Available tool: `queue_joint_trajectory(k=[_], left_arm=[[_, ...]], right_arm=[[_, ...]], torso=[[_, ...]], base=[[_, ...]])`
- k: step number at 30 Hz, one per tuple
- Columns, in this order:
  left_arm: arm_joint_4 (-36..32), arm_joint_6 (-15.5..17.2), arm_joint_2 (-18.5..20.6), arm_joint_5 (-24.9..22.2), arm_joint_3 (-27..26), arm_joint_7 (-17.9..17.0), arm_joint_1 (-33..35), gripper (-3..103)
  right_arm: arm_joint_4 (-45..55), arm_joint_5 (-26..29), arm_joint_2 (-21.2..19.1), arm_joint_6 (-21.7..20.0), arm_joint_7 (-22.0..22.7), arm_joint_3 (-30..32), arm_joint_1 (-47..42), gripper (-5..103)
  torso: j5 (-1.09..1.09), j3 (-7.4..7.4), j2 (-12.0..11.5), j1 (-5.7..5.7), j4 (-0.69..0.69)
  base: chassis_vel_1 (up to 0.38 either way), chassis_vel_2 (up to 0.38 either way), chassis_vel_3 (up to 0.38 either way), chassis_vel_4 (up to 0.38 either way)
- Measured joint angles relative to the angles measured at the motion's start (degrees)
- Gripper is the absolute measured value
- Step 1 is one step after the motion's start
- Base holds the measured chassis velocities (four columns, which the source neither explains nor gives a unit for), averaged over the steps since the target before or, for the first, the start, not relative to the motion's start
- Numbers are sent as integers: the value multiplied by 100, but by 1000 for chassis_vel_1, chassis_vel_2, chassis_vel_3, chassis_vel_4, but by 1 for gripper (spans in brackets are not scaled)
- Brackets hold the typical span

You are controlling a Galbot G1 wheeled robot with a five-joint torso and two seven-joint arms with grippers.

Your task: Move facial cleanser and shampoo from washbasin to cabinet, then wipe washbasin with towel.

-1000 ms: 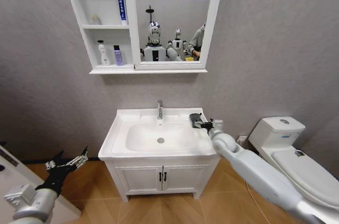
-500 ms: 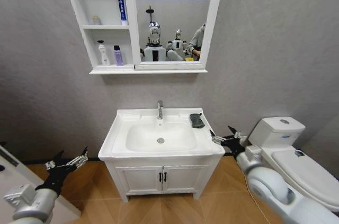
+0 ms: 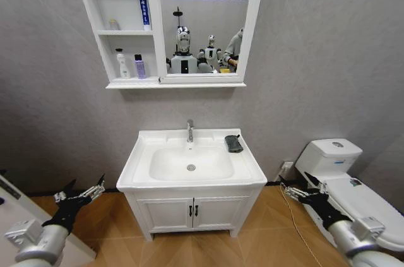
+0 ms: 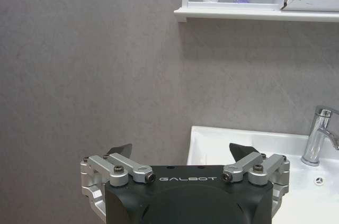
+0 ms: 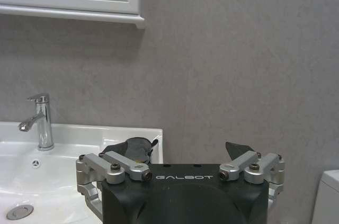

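The white washbasin [image 3: 144, 167] stands in the middle of the head view, with the dark towel [image 3: 233, 143] folded on its right rim. On the cabinet [image 3: 101, 52] a white bottle [image 3: 121, 64] and a purple bottle [image 3: 139, 66] share the lower shelf, and a blue tube [image 3: 144, 3] stands on the upper shelf. I cannot tell which of these are the facial cleanser and the shampoo. My left gripper [image 3: 83, 187] hangs open, low and left of the basin. My right gripper [image 3: 297, 185] is open and empty, low at the right, well clear of the towel [image 5: 136, 145].
A white toilet [image 3: 334, 166] stands right of the basin, close behind my right arm. A two-door cupboard [image 3: 192, 211] sits under the basin. The chrome tap [image 3: 190, 130] rises at the basin's back edge. The mirror [image 3: 202, 17] reflects robots and a person.
My right gripper let go of the towel and drew back from the basin's right rim, to beside the toilet. The towel stays on the rim. The left arm has not moved.
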Motion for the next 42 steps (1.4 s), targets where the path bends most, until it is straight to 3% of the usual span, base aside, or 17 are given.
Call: queue_joint_trajectory(k=[5, 23, 36, 42], left_arm=[[0, 0, 0, 0, 0, 0, 0, 100], [0, 0, 0, 0, 0, 0, 0, 100], [0, 0, 0, 0, 0, 0, 0, 100], [0, 0, 0, 0, 0, 0, 0, 100]], right_arm=[[463, 42, 339, -246, 331, -30, 26, 100], [479, 20, 287, -264, 342, -43, 78, 100], [465, 20, 280, -267, 347, -57, 87, 100], [463, 20, 279, -267, 348, -59, 88, 100]], torso=[[-1, 0, 0, 0, 0], [3, -4, -12, -4, -1], [3, -124, -235, -108, -2], [3, -62, -129, -78, -2]], base=[[0, 0, 0, 0], [0, 0, 0, 0], [0, 0, 0, 0], [0, 0, 0, 0]])
